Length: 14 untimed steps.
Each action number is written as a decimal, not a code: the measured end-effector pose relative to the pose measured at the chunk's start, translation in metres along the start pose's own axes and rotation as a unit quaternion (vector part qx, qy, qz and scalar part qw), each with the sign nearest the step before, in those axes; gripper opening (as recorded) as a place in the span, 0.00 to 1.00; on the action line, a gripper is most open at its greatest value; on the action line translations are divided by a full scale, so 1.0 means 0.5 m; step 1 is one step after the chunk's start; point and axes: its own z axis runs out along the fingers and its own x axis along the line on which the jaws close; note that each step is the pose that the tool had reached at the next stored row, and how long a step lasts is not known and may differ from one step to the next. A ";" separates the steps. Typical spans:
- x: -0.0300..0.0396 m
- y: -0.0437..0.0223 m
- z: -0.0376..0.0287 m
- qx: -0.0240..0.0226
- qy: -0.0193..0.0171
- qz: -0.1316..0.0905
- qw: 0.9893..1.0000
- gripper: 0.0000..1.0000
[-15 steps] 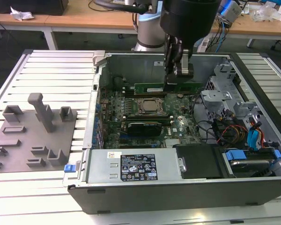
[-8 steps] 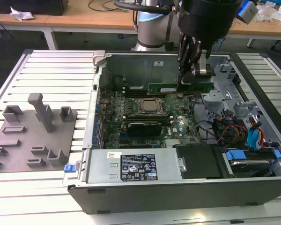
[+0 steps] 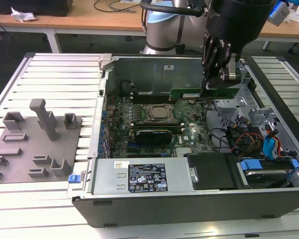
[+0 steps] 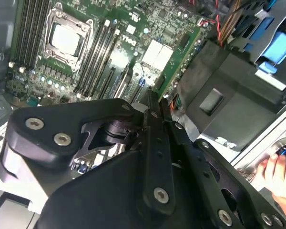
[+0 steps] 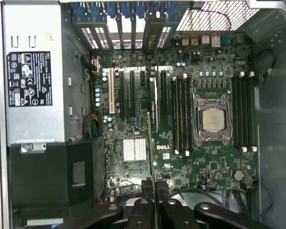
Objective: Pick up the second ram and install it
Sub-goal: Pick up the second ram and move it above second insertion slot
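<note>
The second ram (image 3: 202, 93) is a long green stick hanging level above the open computer case, near its back wall at the exterior view's right. My gripper (image 3: 215, 87) is shut on its top edge. In the first wrist view the stick shows edge-on as a thin line (image 5: 151, 143) running out from between the fingertips of the gripper (image 5: 154, 185), over the motherboard. The CPU socket (image 3: 159, 113) (image 5: 212, 119) lies lower and to the side, with dark memory slots (image 5: 181, 117) on both flanks. In the second wrist view the fingers (image 4: 157, 124) are pressed together.
The grey fixture plate with blocks (image 3: 35, 139) lies outside the case at the exterior view's left. A power supply (image 3: 139, 174) (image 5: 33, 71), a black card (image 3: 152, 135), cables (image 3: 239, 137) and drive bays (image 3: 269, 169) crowd the case. A person's hand (image 4: 279, 174) rests at the case's rim.
</note>
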 end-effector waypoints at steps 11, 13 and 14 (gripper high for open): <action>-0.004 -0.080 -0.001 0.000 0.000 0.000 1.000 0.14; -0.004 -0.099 -0.001 0.000 0.000 0.000 1.000 0.14; -0.005 -0.106 -0.001 0.000 0.000 0.000 1.000 0.14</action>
